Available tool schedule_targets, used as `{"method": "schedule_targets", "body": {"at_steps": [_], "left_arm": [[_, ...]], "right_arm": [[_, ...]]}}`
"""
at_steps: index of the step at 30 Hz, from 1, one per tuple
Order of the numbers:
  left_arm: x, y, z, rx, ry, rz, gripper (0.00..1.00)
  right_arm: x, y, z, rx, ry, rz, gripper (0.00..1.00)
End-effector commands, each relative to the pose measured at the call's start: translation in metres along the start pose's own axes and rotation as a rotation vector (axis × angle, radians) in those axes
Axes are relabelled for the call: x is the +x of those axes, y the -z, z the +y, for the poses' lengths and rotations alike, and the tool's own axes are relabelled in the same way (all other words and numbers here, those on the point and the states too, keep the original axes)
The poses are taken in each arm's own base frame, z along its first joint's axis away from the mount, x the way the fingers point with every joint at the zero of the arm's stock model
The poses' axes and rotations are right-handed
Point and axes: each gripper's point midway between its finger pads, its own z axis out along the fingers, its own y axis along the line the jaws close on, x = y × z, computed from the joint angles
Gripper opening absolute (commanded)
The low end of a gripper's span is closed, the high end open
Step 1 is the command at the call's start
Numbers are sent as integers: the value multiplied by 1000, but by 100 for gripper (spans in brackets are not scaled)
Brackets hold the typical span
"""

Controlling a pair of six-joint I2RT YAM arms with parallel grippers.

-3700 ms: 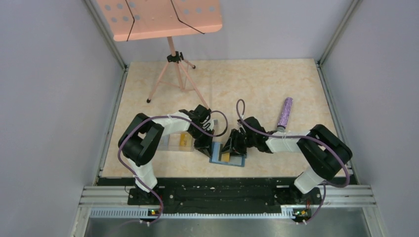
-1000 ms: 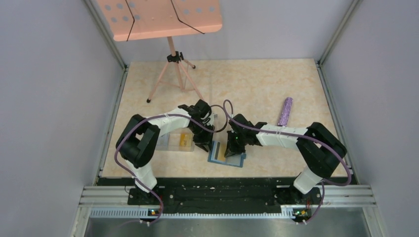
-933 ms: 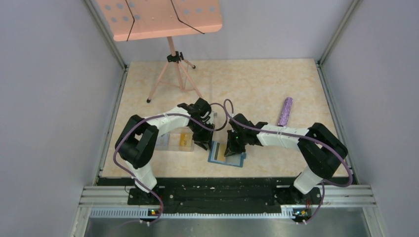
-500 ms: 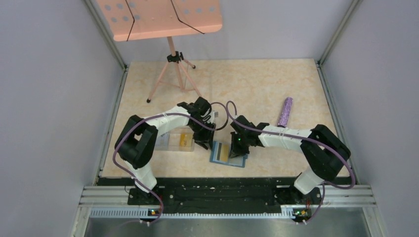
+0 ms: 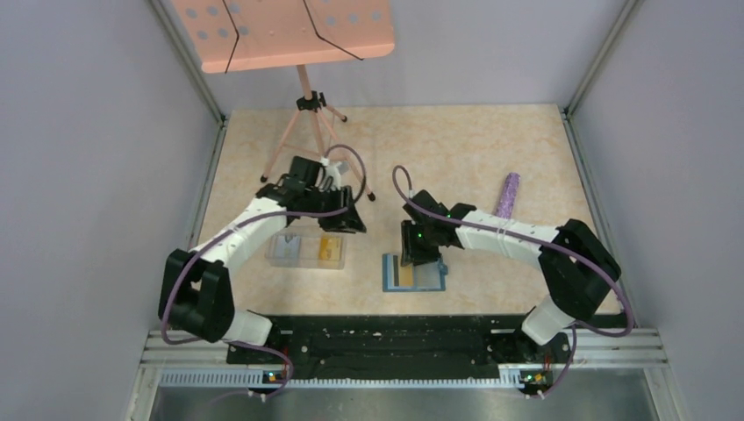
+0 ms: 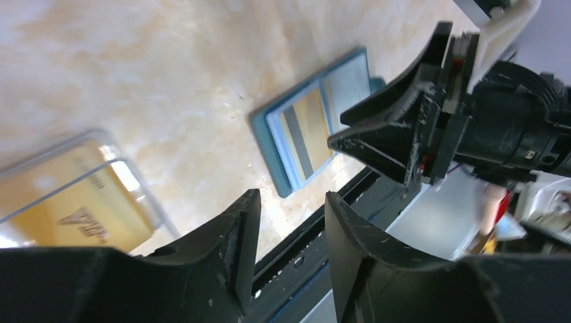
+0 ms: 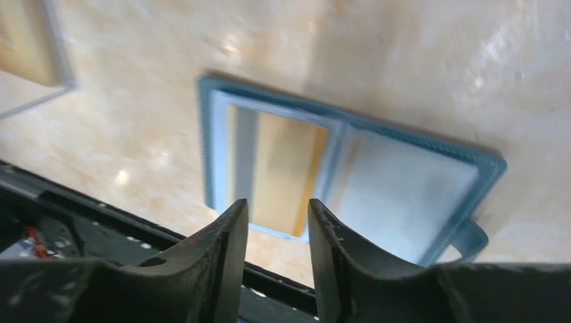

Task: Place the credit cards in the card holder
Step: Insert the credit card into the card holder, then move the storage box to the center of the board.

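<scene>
The teal card holder point(image 5: 432, 276) lies open and flat near the table's front edge. A yellow-gold credit card point(image 5: 403, 274) with a black stripe sits in its left half, also seen in the right wrist view as card point(image 7: 283, 168) in holder point(image 7: 411, 182). My right gripper point(image 5: 415, 255) hovers open just above the holder's far edge, fingers empty point(image 7: 277, 205). My left gripper point(image 5: 349, 223) is open and empty point(image 6: 291, 198), raised left of the holder point(image 6: 347, 81). Another yellow card point(image 5: 330, 249) lies inside a clear box.
The clear plastic box point(image 5: 298, 251) stands left of the holder, under the left arm. A purple cylinder point(image 5: 506, 200) lies at the right. A pink music stand point(image 5: 307, 132) on a tripod stands at the back left, one leg close to the left wrist.
The left arm has swung back and left, away from the holder, opening. The right gripper is opening again and has risen slightly, still close to the card. The holder now lies squarer to the table edge.
</scene>
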Motion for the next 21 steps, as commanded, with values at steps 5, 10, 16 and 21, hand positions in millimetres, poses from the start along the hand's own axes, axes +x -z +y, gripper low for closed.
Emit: {"method": "schedule_targets", "body": {"at_steps": [5, 10, 16, 21], "left_arm": [[-33, 73, 43, 64, 158, -274, 46], [-19, 107, 102, -169, 245, -322, 48], [-6, 139, 135, -441, 210, -318, 50], [-3, 153, 147, -543, 180, -306, 50]], "right_arm": [[-54, 14, 89, -223, 100, -70, 53], [-68, 4, 143, -339, 119, -44, 66], [-66, -22, 179, -371, 138, 22, 70], [-65, -41, 167, -265, 142, 49, 49]]}}
